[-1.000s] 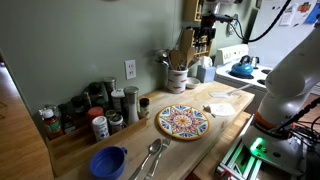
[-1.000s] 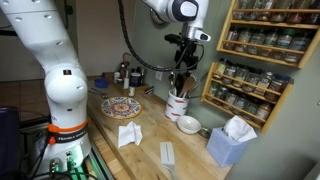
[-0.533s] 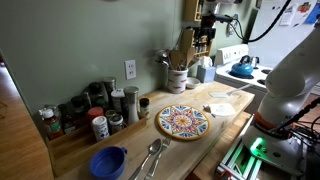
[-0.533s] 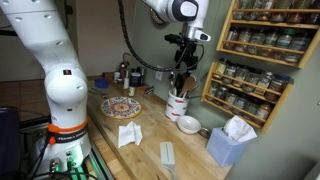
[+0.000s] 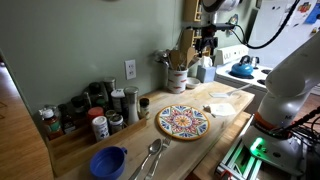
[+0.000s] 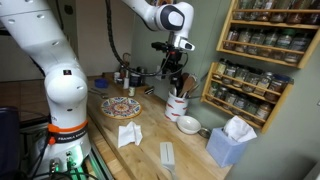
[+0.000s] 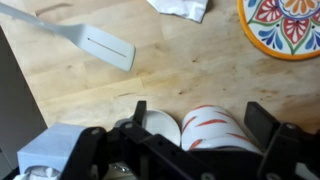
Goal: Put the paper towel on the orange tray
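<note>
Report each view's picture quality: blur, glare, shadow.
Wrist view: soft and blurred; the gripper is dark and out of focus along the bottom, and the orange tray is cut off at the corner. In both exterior views: small, evenly lit, with a green glow low in frame.

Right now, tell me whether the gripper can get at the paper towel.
Probably yes. The gripper hangs open and empty, high above the utensil crock, while the paper towel lies uncovered on bare counter, apart from the orange tray. Nothing stands over it; the arm only has to swing across and descend.
</note>
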Available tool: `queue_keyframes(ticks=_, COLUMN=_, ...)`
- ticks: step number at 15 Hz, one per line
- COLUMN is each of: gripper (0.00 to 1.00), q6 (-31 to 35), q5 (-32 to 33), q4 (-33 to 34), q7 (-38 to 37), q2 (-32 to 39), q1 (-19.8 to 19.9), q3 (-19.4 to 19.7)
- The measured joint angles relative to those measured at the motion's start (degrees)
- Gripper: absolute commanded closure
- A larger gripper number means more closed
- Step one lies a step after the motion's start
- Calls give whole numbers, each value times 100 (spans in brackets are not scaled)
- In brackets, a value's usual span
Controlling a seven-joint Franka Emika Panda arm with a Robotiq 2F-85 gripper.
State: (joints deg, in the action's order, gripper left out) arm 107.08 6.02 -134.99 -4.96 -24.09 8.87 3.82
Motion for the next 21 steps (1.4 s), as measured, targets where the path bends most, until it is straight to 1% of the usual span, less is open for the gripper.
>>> queue_keyframes(ticks=5, gripper=0, q6=-153, q5=762, q4=-1042, q7=-1676, q2=-609, q1=17, q3=-650)
queue_keyframes(ticks=7, gripper=0, q6=-368, q5=939, q4=-1335, q7=-2276, q2=-810, q1=13, q3=-968)
queue_keyframes(ticks=9, gripper=0, q6=-392, q5=1120, q4=-1539, q7=-2778, q2=-963, q1=13, q3=-1200)
queue_keyframes(ticks=13, gripper=0, q6=-392, q5=1180, q4=-1636, q7=-2936, q2=-1087, q1=28, q3=-1262)
queue_keyframes(ticks=16, gripper=0, q6=-316, q5=1179, q4=-1645, q7=-2984, q2=-943, q1=-84, q3=-1353)
queue_keyframes(ticks=19, gripper=0, q6=-259, q5=1178, q4=-1677, q7=-3319, q2=-611, q1=-321, q3=-1717)
queue_keyframes(ticks=21, gripper=0, q6=-259, q5=1178, q4=-1716, q7=-3708, q2=-354, q1=-504, q3=-1981)
